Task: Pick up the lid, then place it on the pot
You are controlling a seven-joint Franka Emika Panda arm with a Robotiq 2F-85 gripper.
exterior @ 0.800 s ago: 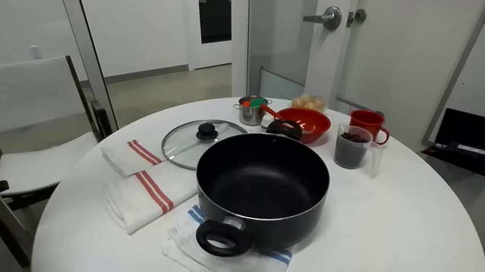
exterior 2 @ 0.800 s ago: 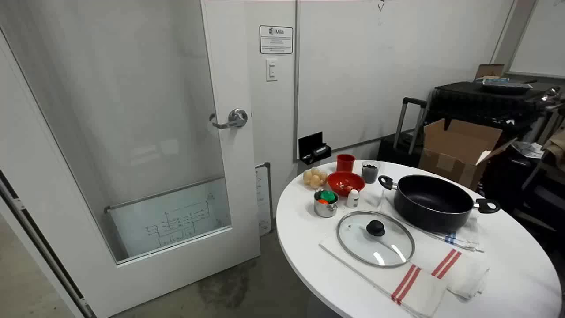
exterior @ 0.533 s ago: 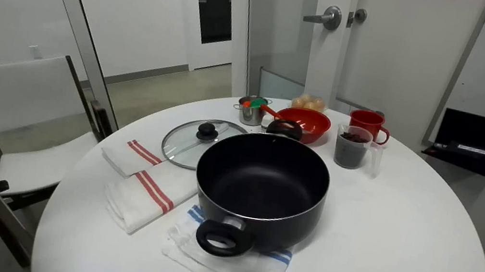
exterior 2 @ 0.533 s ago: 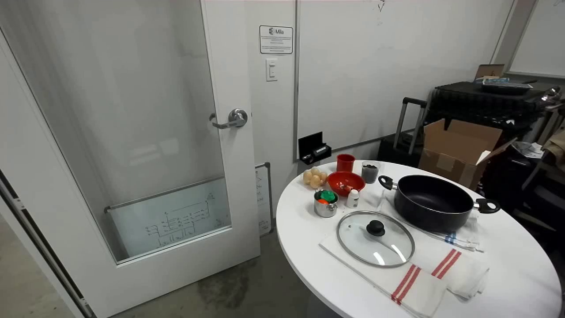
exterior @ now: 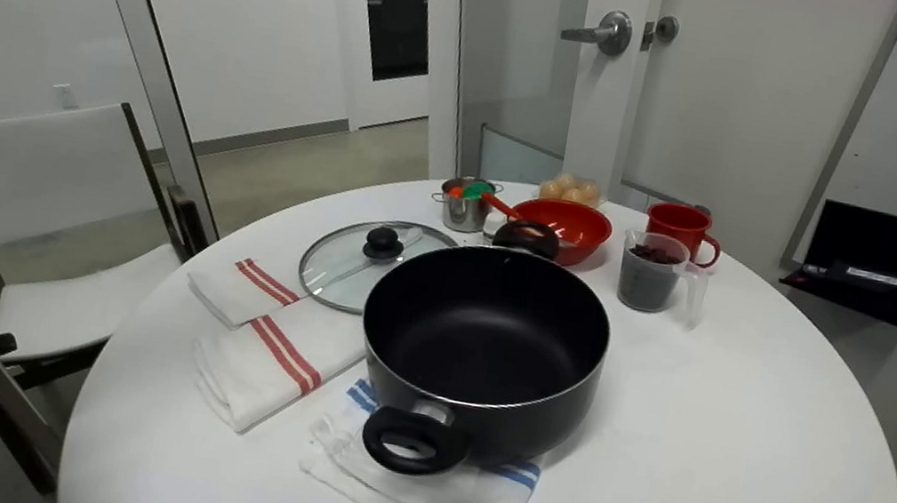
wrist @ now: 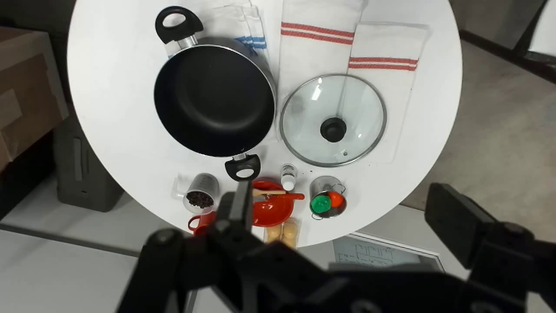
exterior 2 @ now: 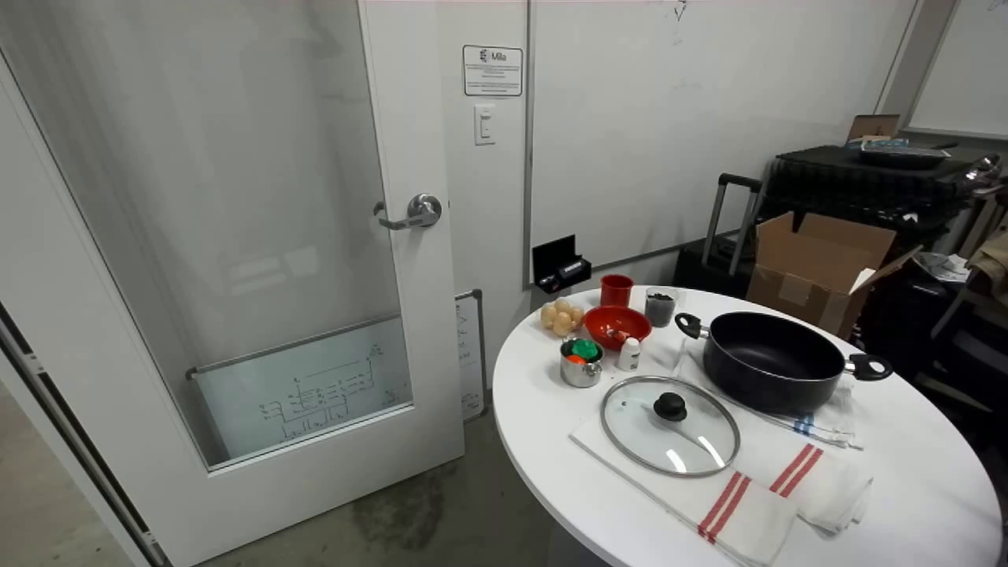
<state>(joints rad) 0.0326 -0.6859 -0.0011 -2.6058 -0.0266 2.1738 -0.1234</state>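
The lid (exterior: 343, 262) is round clear glass with a metal rim and a black knob. It lies knob up on the table, partly over a red-striped towel, as also seen in an exterior view (exterior 2: 642, 421) and the wrist view (wrist: 321, 102). The pot (exterior: 481, 329) is wide, black and uncovered, with two loop handles. It stands beside the lid on a blue-striped towel, also in view here (exterior 2: 768, 386) and in the wrist view (wrist: 215, 100). My gripper (wrist: 341, 195) shows only in the wrist view. Its fingers are wide apart with nothing between them, well above the table.
Around the lid and pot on the round white table (exterior: 742, 442) are a small steel pot (wrist: 323, 184), a white bottle (wrist: 288, 176), a red bowl (wrist: 271, 213), a measuring cup (wrist: 204, 187), a red mug (exterior 2: 616, 291), eggs (exterior 2: 561, 316) and red-striped towels (exterior: 288, 357).
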